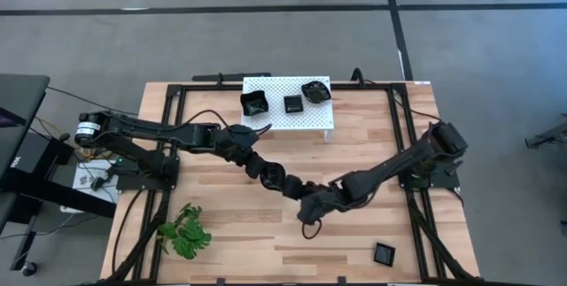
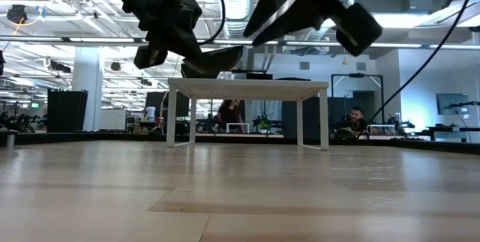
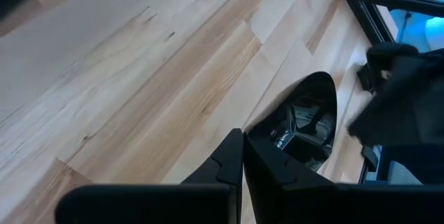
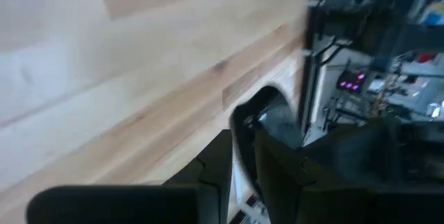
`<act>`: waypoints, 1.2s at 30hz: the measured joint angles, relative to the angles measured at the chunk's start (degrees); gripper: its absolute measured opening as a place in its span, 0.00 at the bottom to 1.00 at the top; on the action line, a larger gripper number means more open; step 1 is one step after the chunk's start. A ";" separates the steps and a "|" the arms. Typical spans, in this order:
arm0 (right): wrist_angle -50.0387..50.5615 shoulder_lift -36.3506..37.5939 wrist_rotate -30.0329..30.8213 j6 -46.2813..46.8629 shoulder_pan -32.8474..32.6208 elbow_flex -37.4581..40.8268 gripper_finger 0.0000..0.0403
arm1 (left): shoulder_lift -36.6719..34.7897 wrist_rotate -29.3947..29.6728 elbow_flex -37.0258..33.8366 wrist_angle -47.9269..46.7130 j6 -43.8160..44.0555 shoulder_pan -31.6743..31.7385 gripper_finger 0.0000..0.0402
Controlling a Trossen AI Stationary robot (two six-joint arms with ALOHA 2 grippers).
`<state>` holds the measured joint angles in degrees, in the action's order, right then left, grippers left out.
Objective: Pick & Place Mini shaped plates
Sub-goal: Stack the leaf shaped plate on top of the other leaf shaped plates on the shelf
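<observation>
You had 3 mini shaped plates [image 1: 292,103] on the white platform [image 1: 266,116] and 1 square plate [image 1: 384,253] left near the table's [image 1: 354,242] front right corner. Both grippers met mid-table on a leaf-shaped plate [image 3: 309,123]: the left gripper [image 1: 292,182] was clamped on its rim, the right gripper [image 1: 312,207] had yet to pinch it, mid-handover by my judgement.
</observation>
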<state>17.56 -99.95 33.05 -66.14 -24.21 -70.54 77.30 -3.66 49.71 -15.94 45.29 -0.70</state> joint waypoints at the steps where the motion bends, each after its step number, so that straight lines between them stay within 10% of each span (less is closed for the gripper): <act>1: 0.37 -0.04 -0.03 0.02 0.41 0.02 0.15 | 0.00 0.00 0.00 0.04 0.02 -0.11 0.03; 36: -3.03 -0.30 -9.67 -9.91 6.02 0.02 0.04 | 0.00 -1.93 -0.02 0.86 0.14 -0.42 0.08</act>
<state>14.52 -100.25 23.38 -76.05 -18.20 -70.52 77.30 -5.59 49.69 -15.08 45.43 -1.12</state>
